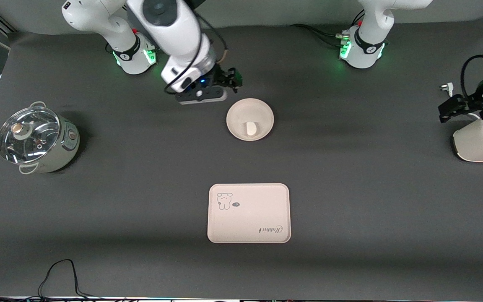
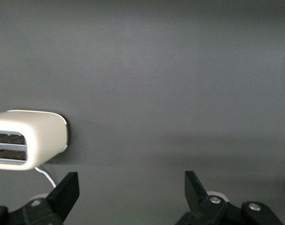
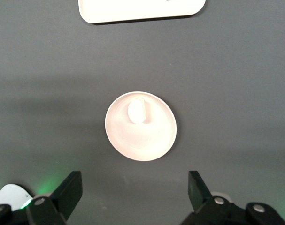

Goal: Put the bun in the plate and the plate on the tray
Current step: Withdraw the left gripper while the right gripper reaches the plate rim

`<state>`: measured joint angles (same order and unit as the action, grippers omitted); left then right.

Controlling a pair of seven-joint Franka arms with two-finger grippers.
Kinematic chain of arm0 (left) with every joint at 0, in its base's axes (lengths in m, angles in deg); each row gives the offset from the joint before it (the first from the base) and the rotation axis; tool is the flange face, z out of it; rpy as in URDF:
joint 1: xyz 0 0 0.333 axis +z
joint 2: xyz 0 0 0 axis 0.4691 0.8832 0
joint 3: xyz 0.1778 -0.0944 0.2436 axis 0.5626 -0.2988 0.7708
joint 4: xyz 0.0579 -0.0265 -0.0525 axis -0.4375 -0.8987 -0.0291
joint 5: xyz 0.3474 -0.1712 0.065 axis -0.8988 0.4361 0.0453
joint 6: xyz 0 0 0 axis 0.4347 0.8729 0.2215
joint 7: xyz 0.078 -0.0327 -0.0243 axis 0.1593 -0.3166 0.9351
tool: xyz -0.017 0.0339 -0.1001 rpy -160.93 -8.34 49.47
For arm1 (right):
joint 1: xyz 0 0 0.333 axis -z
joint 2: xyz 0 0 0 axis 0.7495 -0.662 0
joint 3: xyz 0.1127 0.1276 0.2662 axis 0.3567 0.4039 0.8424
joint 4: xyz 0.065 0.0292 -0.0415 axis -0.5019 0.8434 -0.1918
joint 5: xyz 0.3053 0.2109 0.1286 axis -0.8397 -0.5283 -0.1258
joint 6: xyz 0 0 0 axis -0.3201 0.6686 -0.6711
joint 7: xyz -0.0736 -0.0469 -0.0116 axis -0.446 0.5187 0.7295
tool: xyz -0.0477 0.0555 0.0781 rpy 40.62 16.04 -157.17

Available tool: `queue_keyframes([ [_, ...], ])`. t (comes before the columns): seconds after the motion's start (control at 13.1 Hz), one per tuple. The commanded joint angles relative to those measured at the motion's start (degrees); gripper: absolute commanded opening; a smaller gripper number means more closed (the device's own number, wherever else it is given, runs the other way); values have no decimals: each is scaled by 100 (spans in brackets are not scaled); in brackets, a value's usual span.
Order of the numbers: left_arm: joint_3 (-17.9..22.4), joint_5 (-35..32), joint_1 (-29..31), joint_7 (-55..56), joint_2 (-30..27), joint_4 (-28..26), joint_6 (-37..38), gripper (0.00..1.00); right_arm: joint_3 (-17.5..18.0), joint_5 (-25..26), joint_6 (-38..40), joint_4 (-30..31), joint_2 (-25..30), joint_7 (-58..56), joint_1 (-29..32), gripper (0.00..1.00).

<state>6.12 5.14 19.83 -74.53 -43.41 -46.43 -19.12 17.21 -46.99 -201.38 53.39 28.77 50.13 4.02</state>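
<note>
Right end effector hovers over bare tabletop just beside the plate, fingers spread, empty. Tray lies nearest the camera. Bun rests in the plate, long axis toward the tray. Left end effector waits spread and empty beside a toaster.

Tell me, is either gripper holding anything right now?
Nothing is held. The right gripper is open above the plate; the left gripper is open beside the toaster.

We see a robotics lab: two arm bases bolted to a dark-covered table (cables trailing along its edge).
</note>
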Motion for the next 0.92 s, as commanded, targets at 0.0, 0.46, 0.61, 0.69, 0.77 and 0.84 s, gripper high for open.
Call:
queue_keyframes([
  [0.0, -318, -15, 226, -236, 226, 394, 204, 100, 4, -508, -1349, 1925, 788, -876, 128, 100],
  [0.46, -434, 2, 190, -279, 226, 455, 319, 100, 65, -3420, -4039, 2852, -659, -3177, -292, 100],
  [0.61, -434, 2, 226, -297, 243, 456, 310, 100, 328, -4512, -4691, 2826, -1188, -3829, -486, 100],
  [0.69, -434, 11, 217, -288, 235, 456, 310, 100, 364, -4830, -4859, 2817, -1364, -4154, -495, 100],
  [0.77, -434, 11, 208, -271, 235, 464, 310, 100, 373, -4973, -4974, 2817, -1470, -4392, -522, 100],
  [0.84, -443, 11, 208, -271, 235, 464, 301, 100, 373, -5026, -5044, 2817, -1567, -4534, -530, 100],
])
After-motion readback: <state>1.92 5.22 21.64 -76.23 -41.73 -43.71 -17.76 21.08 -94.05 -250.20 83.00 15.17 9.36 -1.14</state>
